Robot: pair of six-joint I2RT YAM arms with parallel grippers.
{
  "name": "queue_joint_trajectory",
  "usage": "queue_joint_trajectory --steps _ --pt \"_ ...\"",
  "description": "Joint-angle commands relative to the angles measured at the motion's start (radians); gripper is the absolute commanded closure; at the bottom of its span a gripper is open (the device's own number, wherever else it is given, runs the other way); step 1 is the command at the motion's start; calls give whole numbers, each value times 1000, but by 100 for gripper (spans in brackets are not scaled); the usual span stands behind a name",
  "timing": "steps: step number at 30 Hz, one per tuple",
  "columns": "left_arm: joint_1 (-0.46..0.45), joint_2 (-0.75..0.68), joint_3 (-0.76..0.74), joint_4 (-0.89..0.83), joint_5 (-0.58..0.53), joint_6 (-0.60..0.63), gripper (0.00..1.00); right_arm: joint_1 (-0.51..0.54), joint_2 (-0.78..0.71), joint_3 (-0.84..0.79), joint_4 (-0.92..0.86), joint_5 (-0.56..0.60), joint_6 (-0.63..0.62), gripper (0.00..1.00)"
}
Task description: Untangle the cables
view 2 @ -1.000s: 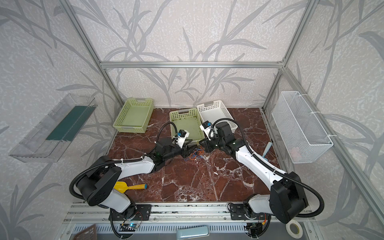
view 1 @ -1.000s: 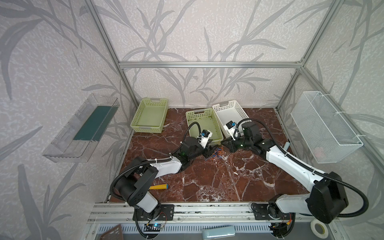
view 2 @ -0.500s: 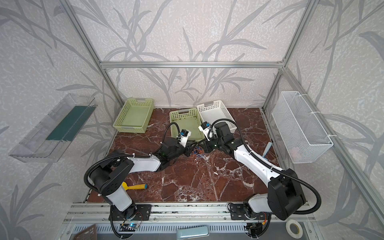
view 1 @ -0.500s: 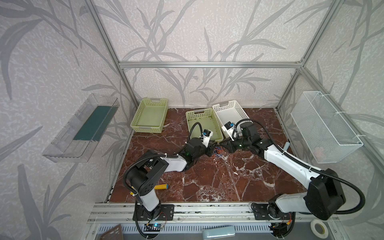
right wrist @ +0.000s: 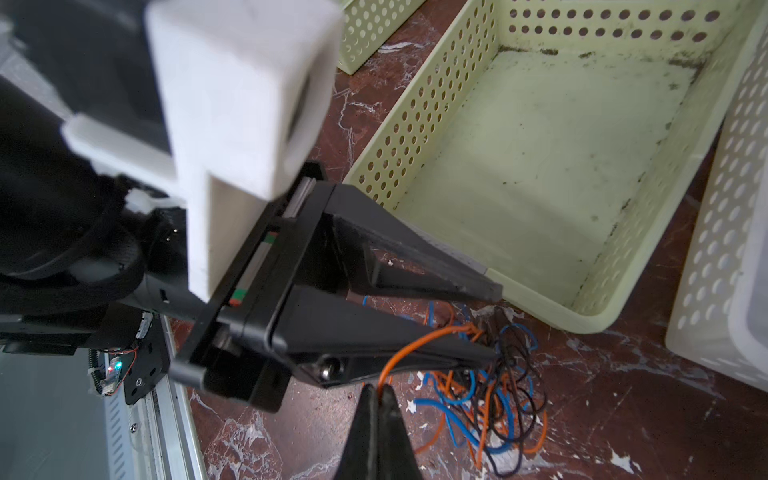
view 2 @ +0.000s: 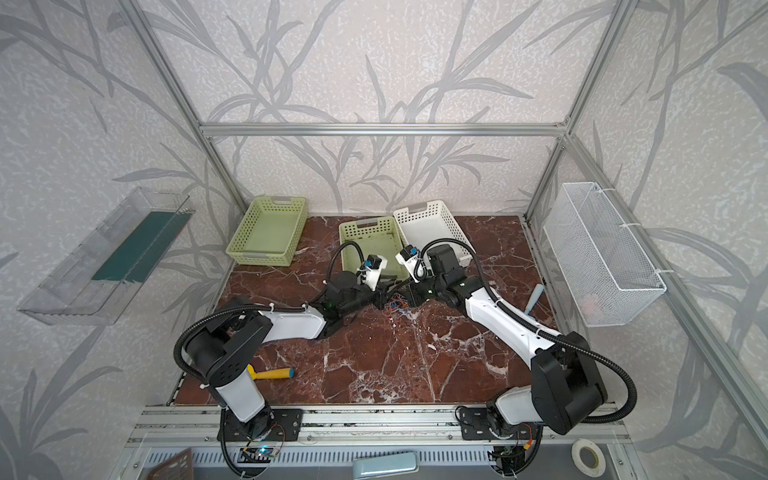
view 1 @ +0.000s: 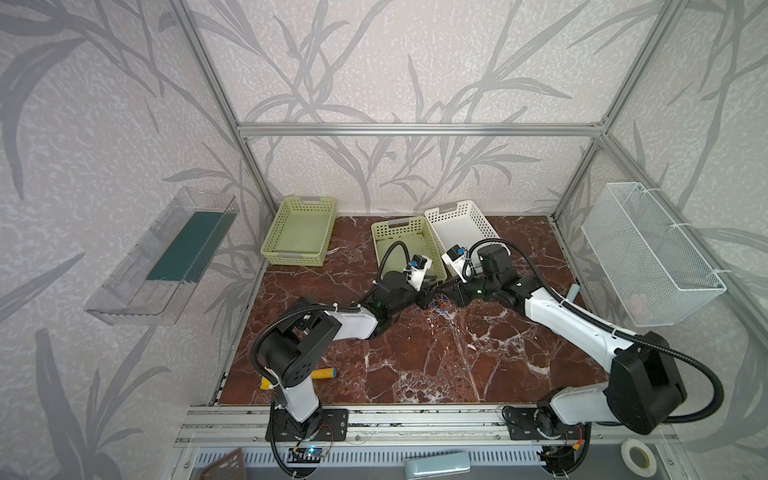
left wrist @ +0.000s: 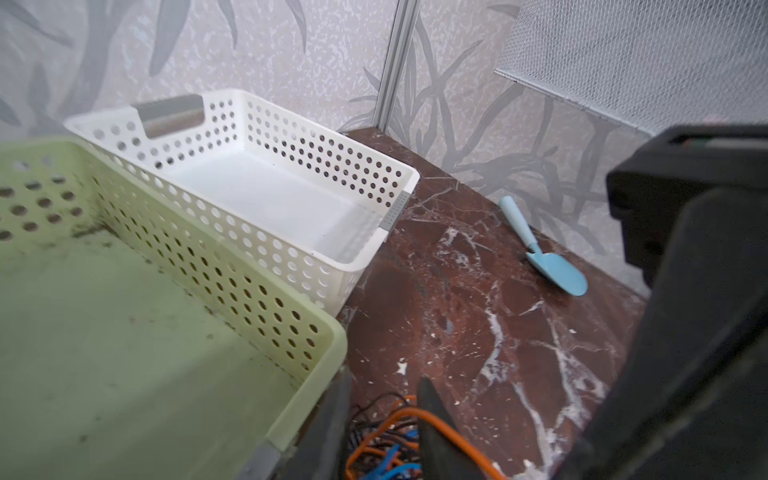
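Cables (right wrist: 494, 407) beside green basket (right wrist: 540, 305) corner, right gripper (right wrist: 379, 388) clamping orange cable (right wrist: 409, 347), left gripper (right wrist: 496, 322) ajar, open table (right wrist: 582, 395) frontward

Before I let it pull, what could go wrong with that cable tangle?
The right pincer is shut on one thin orange cable that runs into the knotted bundle of orange, blue and dark cables; pulling may tighten the knot or drag the whole bundle.
The left pincer, jaws apart around that bundle, sits right beside the pale green perforated plastic basket; a swing could knock it.
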Motion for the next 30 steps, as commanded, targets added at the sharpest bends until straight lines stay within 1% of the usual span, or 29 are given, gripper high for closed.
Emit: queue_joint_trajectory --steps 1,4,8,10,11,13,16,18,20,23,26,28,30 --pt "-1 -5 27 40 40 4 86 1 2 21 -16 -30 -22 100" --pt "-1 -28 24 29 50 19 100 -15 -14 2 -9 -25 -16 99" --pt "-2 -52 21 10 66 43 100 -49 -39 -20 7 -34 0 79" --pt "-1 -64 24 -7 73 54 100 -77 -55 -37 23 -49 14 63" --pt "-1 -69 24 -9 76 56 100 -85 -63 -45 31 -51 17 57" --pt "-1 -83 21 -12 79 61 100 -104 -81 -64 43 -48 21 50" --pt "-1 -102 17 -13 92 63 100 -124 -99 -96 74 -33 41 44" --pt "-3 -113 19 -13 102 62 100 -133 -98 -125 108 -7 74 41" --pt "-3 -121 22 -13 112 62 100 -134 -82 -140 131 -10 93 40" --pt "-6 -128 31 -11 123 57 100 -135 -38 -141 145 -67 111 37" --pt "-11 -125 42 -12 141 49 100 -134 3 -151 210 -111 154 36" --pt "-16 -122 51 -8 146 40 100 -131 32 -158 256 -162 181 35" --pt "-20 -123 56 -3 143 38 100 -121 65 -153 251 -183 177 35"
